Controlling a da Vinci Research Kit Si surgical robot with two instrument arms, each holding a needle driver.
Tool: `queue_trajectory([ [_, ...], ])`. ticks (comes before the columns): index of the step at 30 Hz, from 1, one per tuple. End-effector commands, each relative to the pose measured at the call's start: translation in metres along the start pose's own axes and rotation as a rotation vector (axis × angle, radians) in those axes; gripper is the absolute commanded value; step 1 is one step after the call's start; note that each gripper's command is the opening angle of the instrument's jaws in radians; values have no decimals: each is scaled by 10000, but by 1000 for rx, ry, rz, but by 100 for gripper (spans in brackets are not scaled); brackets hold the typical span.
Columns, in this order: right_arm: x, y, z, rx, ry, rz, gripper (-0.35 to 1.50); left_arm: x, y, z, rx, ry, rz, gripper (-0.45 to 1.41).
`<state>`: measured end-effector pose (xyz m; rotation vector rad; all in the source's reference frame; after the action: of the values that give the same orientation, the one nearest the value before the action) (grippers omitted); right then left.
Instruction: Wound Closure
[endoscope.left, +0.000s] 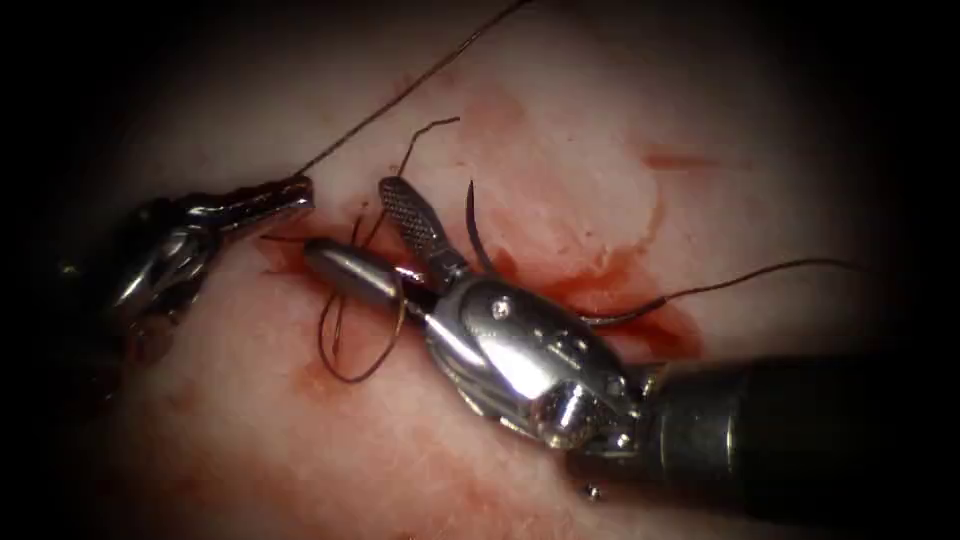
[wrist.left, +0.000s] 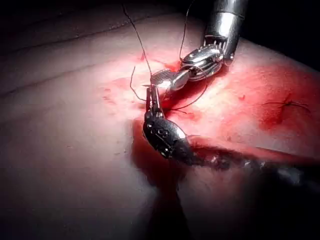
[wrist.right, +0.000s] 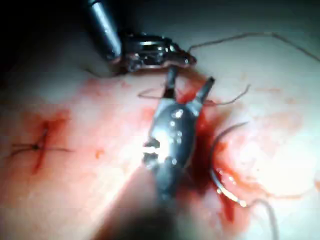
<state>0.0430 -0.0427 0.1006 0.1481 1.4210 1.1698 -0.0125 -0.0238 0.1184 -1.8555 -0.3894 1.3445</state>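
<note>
My left tool (endoscope.left: 303, 190) has its jaws shut on the thread (endoscope.left: 400, 95), which runs taut up and to the right. The right tool (endoscope.left: 350, 220) stands open over the cut (endoscope.left: 290, 255). Its ridged upper jaw and smooth lower jaw are spread wide, and a loop of thread (endoscope.left: 355, 372) hangs around the lower one. Neither tool holds the curved needle (endoscope.left: 474, 232), which lies on the tissue just right of the right tool's jaws. The right wrist view shows the needle (wrist.right: 216, 155) resting in red fluid beside the open jaws. In the left wrist view the left tool (wrist.left: 152, 96) grips the thread.
A short thread tail (endoscope.left: 425, 130) sticks up behind the right tool's jaws. More thread (endoscope.left: 740, 280) trails off to the right from the needle's end. Red fluid (endoscope.left: 640, 320) pools along the cut. A tied stitch (wrist.right: 37, 147) sits further along the tissue.
</note>
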Motion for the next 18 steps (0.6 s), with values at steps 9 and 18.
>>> queue_trajectory([
  [9, -14, -30, 21, 106, -46, 37, 76, -8, -22, 17, 3, 2, 5, -45],
  [18, -9, -42, 24, 177, -49, 62, 76, -19, -40, 27, -10, -5, 17, -45],
])
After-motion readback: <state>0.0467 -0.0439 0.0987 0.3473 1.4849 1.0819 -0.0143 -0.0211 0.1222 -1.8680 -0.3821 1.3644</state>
